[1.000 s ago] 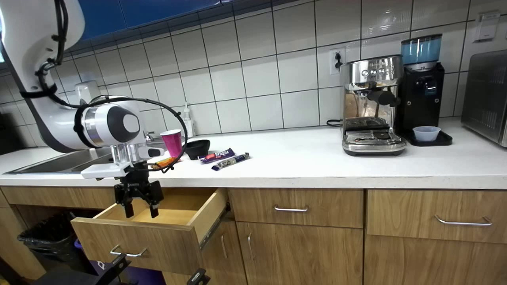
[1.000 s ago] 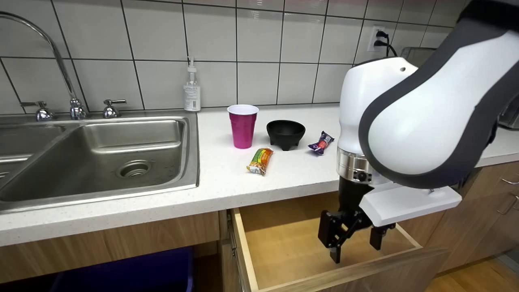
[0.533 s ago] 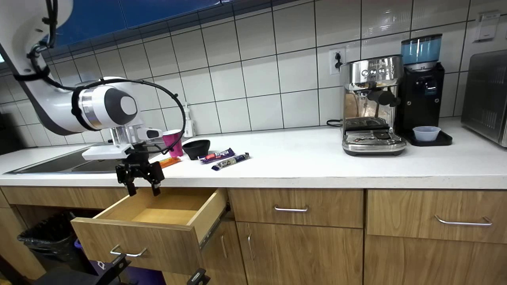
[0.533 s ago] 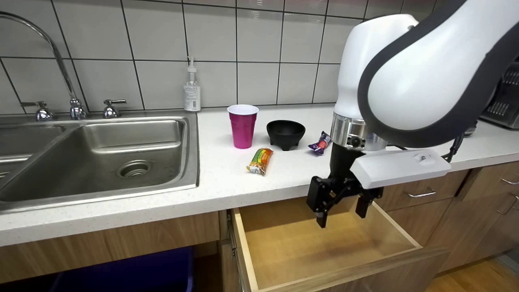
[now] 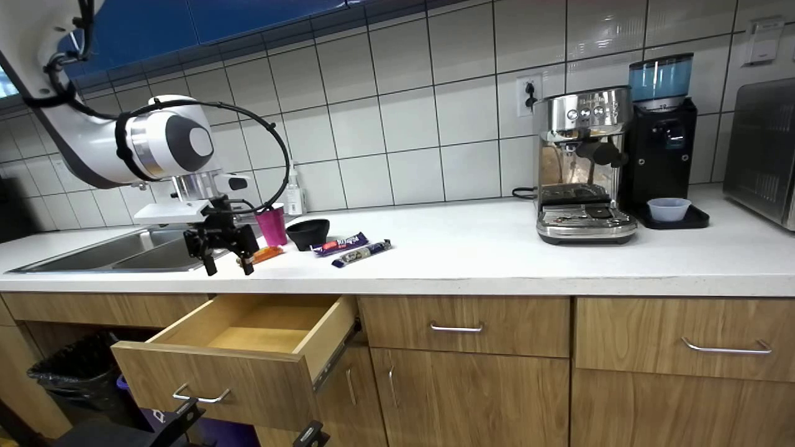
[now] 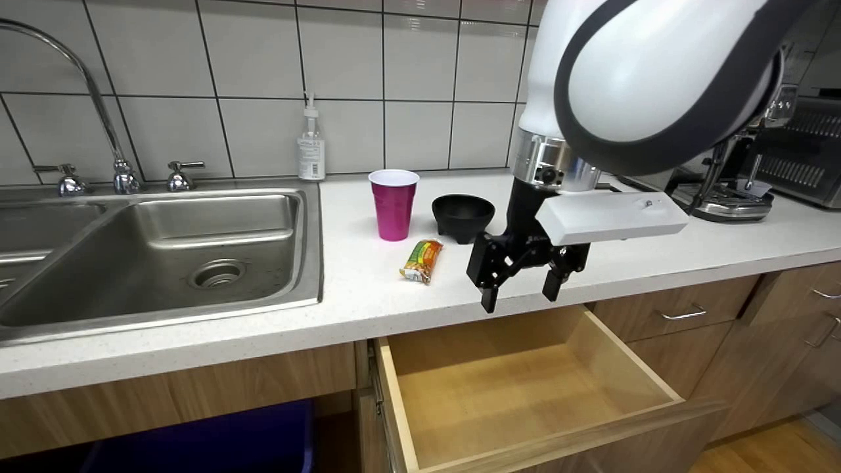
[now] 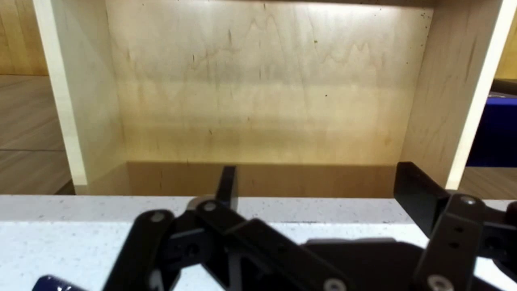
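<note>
My gripper is open and empty. It hangs above the counter's front edge, over the back of an open drawer. The wrist view shows its spread fingers with the bare drawer floor beyond them. An orange snack packet lies on the counter near the gripper. A pink cup and a black bowl stand behind it. Two wrapped bars, one purple and one dark blue and silver, lie beside the bowl. A dark wrapper's end shows in the wrist view.
A steel sink with a faucet and a soap bottle are beside the cup. A coffee machine, grinder and small bowl stand further along the counter. A blue bin sits below.
My gripper has risen from low over the drawer to above the counter edge, moving toward the counter. Its fingers stay open. The drawer and the items on the counter have not moved.
</note>
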{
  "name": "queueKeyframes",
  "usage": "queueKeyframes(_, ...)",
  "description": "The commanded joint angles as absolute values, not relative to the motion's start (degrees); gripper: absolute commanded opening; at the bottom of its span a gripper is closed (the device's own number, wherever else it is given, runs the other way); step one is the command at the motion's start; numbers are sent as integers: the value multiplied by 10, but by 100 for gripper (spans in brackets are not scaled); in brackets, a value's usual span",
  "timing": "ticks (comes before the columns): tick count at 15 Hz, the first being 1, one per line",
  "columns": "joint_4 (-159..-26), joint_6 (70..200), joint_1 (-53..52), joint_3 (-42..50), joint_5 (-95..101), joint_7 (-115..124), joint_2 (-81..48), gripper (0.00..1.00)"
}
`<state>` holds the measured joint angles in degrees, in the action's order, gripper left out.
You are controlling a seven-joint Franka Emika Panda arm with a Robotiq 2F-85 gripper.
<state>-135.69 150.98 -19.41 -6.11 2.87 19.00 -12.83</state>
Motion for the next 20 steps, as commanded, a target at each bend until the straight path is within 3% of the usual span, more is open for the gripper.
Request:
queueKeyframes(1,-1310,1470,-193,-69,49,212,-138,100)
queueKeyframes(20,-1042,1349,-227,-53,51,261,-305,100)
